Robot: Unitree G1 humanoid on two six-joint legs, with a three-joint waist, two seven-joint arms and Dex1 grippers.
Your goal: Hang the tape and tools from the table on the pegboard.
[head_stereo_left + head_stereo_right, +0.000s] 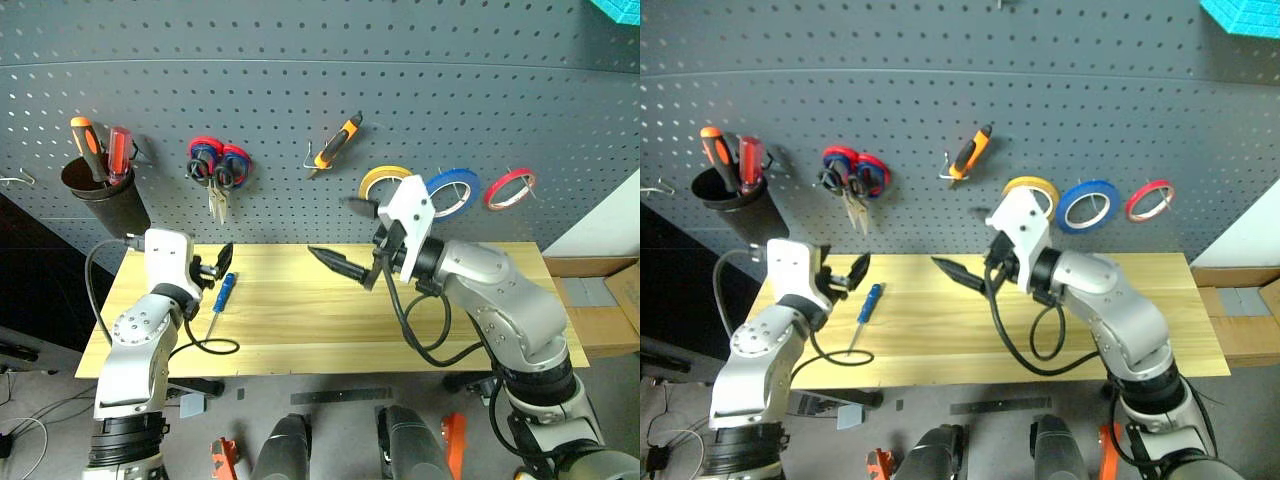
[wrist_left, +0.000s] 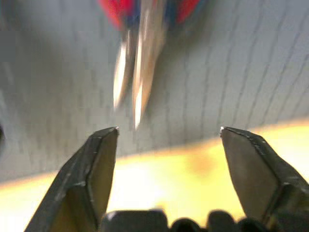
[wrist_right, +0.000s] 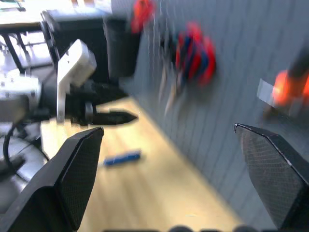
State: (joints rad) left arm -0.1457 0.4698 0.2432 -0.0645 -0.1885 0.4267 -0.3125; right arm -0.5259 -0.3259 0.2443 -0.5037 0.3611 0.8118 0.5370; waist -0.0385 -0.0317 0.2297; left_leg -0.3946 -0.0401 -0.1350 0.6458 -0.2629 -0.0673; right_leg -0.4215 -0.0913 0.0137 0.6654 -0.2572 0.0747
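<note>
Your two grippers sit closest to you, so start there: the left gripper (image 1: pixel 213 266) hangs low over the left end of the table (image 1: pixel 300 345) with its black fingers spread apart and nothing between them. Just beside it, toward the middle, the blue-handled screwdriver (image 1: pixel 222 292) lies flat on the wood, handle toward the wall, thin shaft pointing at the near edge, close to a loop of the arm's black cable. You see the same screwdriver (image 3: pixel 121 157) from the right wrist view, with bare tabletop all around it.

Your right gripper (image 1: pixel 346 237) hovers over the table's middle, jaws wide, holding nothing, one finger angled down toward the wood and the other up by the board. Between the two grippers you have a broad strip of open table, and the right half is free out to its far edge.

Up on the pegboard (image 1: pixel 300 90), the blue tape (image 1: pixel 452 191) already hangs, between a yellow roll (image 1: pixel 384 181) and a red roll (image 1: pixel 510 188). The orange-handled utility knife hangs tilted left of those. Further left hang the red-and-blue scissors (image 1: pixel 219 172), and a black cup (image 1: pixel 103 192) with two screwdrivers sits near the board's left edge.
</note>
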